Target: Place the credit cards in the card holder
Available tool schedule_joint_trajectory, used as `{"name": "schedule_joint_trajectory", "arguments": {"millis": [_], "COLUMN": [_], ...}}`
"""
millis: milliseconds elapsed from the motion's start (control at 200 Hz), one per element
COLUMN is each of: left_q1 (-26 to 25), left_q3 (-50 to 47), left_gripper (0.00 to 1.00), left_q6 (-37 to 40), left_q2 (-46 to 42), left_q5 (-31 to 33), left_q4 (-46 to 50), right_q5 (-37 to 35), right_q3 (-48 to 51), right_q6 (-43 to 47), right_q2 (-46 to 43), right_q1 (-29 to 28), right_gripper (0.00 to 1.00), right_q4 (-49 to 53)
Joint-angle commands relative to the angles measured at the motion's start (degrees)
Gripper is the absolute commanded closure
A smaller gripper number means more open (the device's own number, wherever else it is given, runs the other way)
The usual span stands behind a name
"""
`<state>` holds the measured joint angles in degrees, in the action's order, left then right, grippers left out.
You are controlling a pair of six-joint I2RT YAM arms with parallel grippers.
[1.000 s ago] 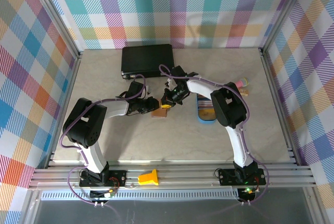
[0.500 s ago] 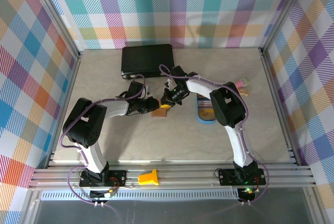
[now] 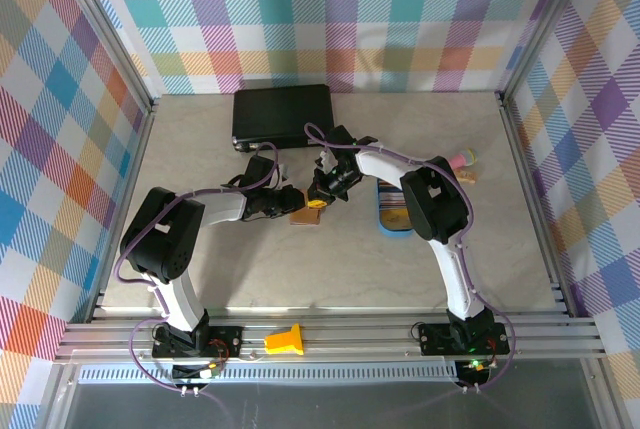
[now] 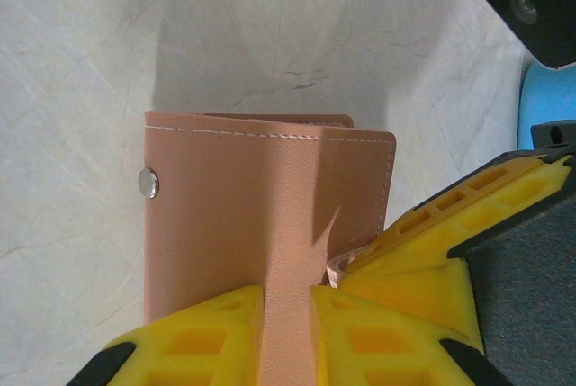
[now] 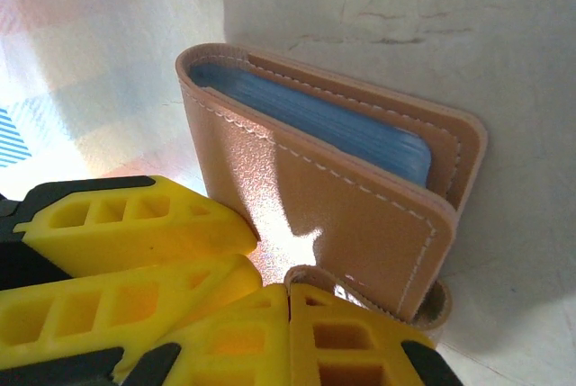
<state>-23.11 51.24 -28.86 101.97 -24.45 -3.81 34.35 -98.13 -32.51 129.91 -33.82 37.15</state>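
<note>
The salmon-brown card holder [image 3: 305,216] [image 4: 270,197] [image 5: 342,197] lies mid-table, folded, its bluish-grey pockets [image 5: 315,125] showing at the top edge. My left gripper [image 3: 287,205] [image 4: 288,336] is part-open on the holder's cover, with its yellow fingers [image 4: 189,336] resting on the leather. From the other side my right gripper [image 3: 321,198] [image 5: 288,318] is shut, and the holder's small leather strap [image 5: 317,278] curls out from between its fingertips. Its yellow fingers [image 4: 468,251] press beside the holder's right edge. Credit cards [image 3: 398,217] lie in the blue oval tray [image 3: 385,230].
A large black case [image 3: 283,114] lies at the back of the table. A small pink and yellow object [image 3: 462,159] sits at the right. A yellow block [image 3: 285,339] rests on the front rail. Checked walls close in the table.
</note>
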Motion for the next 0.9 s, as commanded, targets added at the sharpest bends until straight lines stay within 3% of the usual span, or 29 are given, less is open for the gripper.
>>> {"name": "schedule_joint_trajectory", "arguments": {"millis": [0,895], "left_q1": [0.0,0.9], "left_q3": [-0.5,-0.9], "left_gripper": [0.79,0.79], "left_q6": [0.3,0.1], "left_q2": [1.9,0.0], "left_q5": [-1.3,-1.0], "left_q4": [0.8,0.7], "right_q5": [-2.2,-11.4], "right_q3": [-0.5,2.9], "right_q6": [-0.3,-0.2], "right_q2": [3.4,7.4], "right_q1": [-1.2,-3.0], "right_gripper": [1.00,1.00], "right_q4": [3.3,6.5]}}
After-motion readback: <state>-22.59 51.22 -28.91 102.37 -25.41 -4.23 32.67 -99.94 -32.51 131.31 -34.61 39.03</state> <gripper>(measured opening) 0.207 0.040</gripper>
